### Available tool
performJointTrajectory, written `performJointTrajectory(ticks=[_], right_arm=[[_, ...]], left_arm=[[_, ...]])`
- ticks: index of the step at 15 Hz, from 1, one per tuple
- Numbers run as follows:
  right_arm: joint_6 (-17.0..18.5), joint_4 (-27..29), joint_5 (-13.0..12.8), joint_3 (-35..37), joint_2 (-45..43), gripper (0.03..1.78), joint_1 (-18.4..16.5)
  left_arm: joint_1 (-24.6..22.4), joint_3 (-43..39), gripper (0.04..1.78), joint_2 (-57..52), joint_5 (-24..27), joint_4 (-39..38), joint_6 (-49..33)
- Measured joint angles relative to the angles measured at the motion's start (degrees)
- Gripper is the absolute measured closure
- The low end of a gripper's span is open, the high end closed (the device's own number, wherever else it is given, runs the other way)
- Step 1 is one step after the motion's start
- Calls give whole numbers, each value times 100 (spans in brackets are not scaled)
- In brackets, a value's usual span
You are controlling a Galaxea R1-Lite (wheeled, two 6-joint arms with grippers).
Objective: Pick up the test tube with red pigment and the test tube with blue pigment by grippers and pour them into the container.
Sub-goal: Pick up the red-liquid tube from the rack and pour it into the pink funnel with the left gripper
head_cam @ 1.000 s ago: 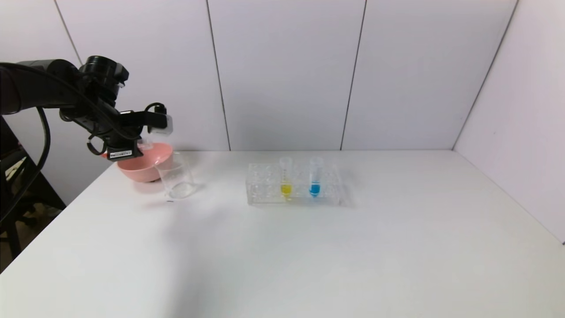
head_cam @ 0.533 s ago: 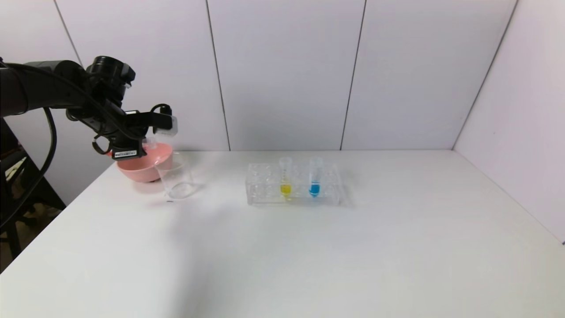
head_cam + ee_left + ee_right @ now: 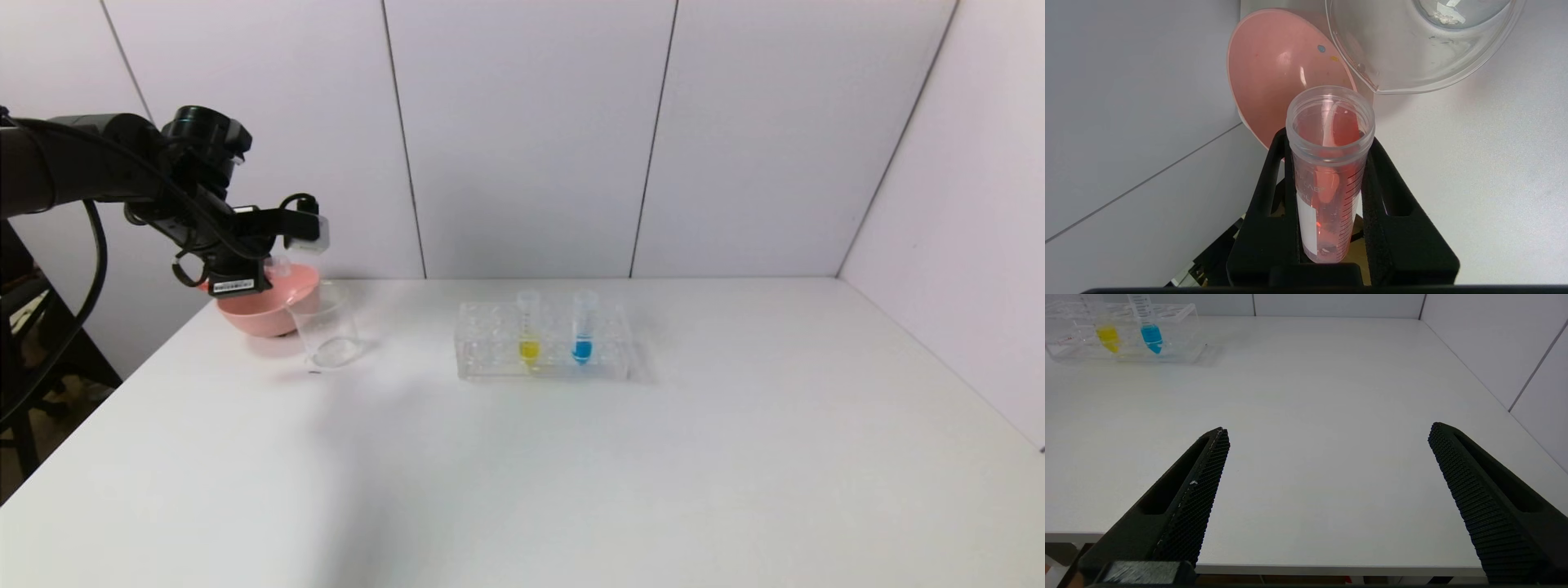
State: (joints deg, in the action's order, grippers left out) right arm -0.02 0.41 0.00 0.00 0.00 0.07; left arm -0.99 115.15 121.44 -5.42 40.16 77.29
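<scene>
The left pincer (image 3: 1331, 228) grips the red tube (image 3: 1329, 171), tipped over the pink bowl (image 3: 265, 314) beside the beaker (image 3: 325, 325); only a faint red film clings inside. The blue tube (image 3: 582, 327) and a yellow tube (image 3: 529, 328) stand in the rack (image 3: 490, 343) on the bench (image 3: 571, 474). The right pincer (image 3: 1327, 498) hangs wide, empty, at the bench's near edge.

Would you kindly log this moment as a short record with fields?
left claw: shut on the test tube with red pigment, held above the pink bowl beside the container
right claw: open, parked low at the table's near edge
test tube with blue pigment: upright in the rack, next to the yellow tube
container contents: looks empty
</scene>
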Motion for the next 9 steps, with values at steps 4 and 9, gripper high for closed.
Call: performJointTrajectory(ticks=[4, 9], right_arm=[[0, 0, 0, 0, 0, 4, -2], [-2, 0, 0, 0, 0, 4, 0]], left_arm=[[15, 1, 136, 6, 11, 2, -15], [30, 6, 136, 5, 20, 74, -63]])
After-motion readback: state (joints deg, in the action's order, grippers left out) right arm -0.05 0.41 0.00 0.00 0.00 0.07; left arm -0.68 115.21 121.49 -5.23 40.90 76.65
